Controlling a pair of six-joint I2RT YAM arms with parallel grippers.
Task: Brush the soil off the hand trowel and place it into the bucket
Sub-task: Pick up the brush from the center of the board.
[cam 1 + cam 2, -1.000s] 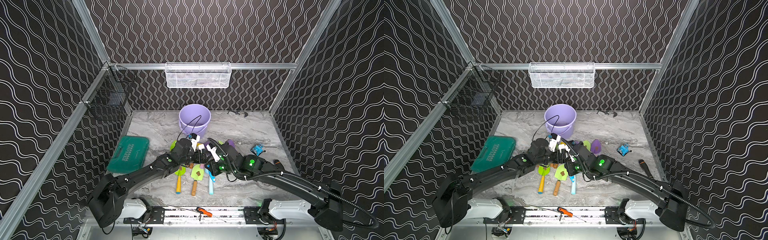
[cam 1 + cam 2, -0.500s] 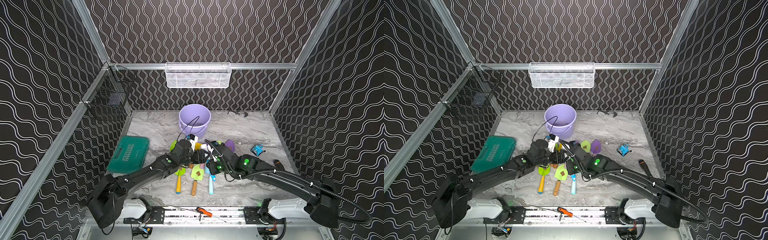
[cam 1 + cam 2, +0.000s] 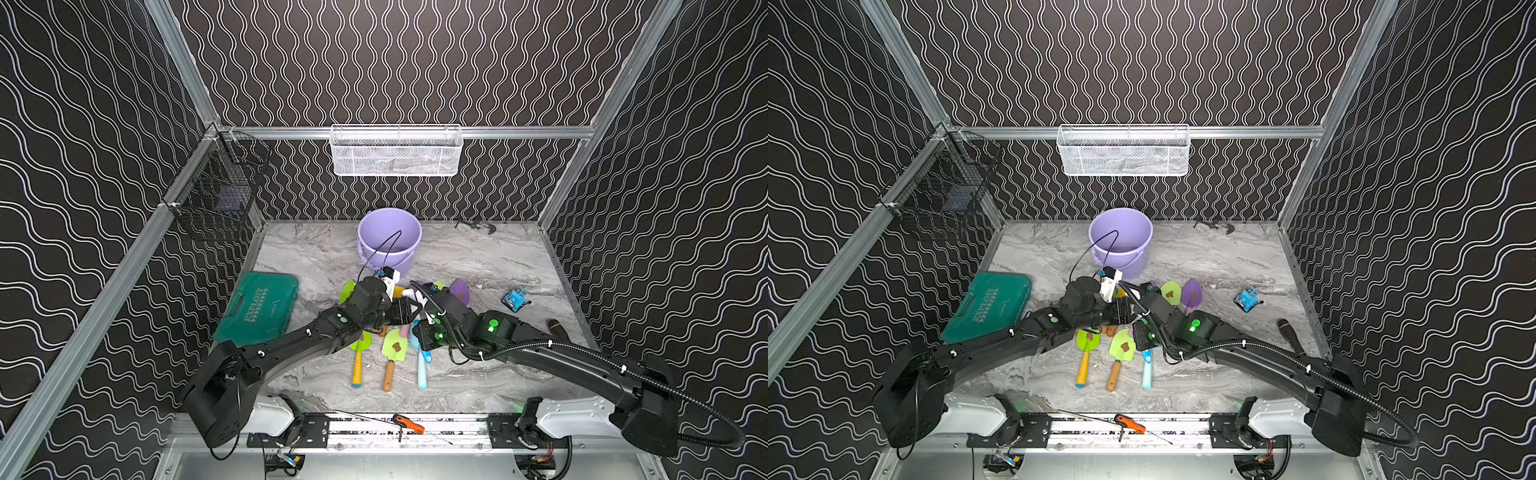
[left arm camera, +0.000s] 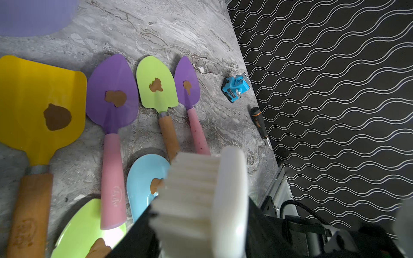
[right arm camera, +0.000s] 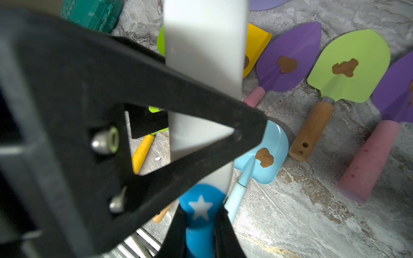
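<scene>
Both grippers meet over a cluster of trowels in front of the lilac bucket (image 3: 389,241). My right gripper (image 5: 200,225) is shut on the blue star-marked handle of a white brush (image 5: 203,55). My left gripper (image 4: 201,234) is closing around the brush's bristle head (image 4: 196,189), a black finger on each side. Just beneath lies a light blue hand trowel (image 5: 266,143) with a brown clump of soil (image 5: 264,157) on its blade. Yellow (image 4: 40,100), purple (image 4: 114,89), green (image 4: 156,84) and narrow purple (image 4: 186,84) trowels, each with soil, lie beside it.
A green tool case (image 3: 257,307) lies at the left. A small blue clamp (image 3: 515,298) and a black-orange screwdriver (image 3: 557,326) lie at the right. A white mesh basket (image 3: 395,151) and a black wire basket (image 3: 216,195) hang on the walls. An orange-handled tool (image 3: 409,424) rests on the front rail.
My left gripper's jaws have narrowed around the brush head. The right gripper has kept its grip on the handle and dropped slightly toward the trowels.
</scene>
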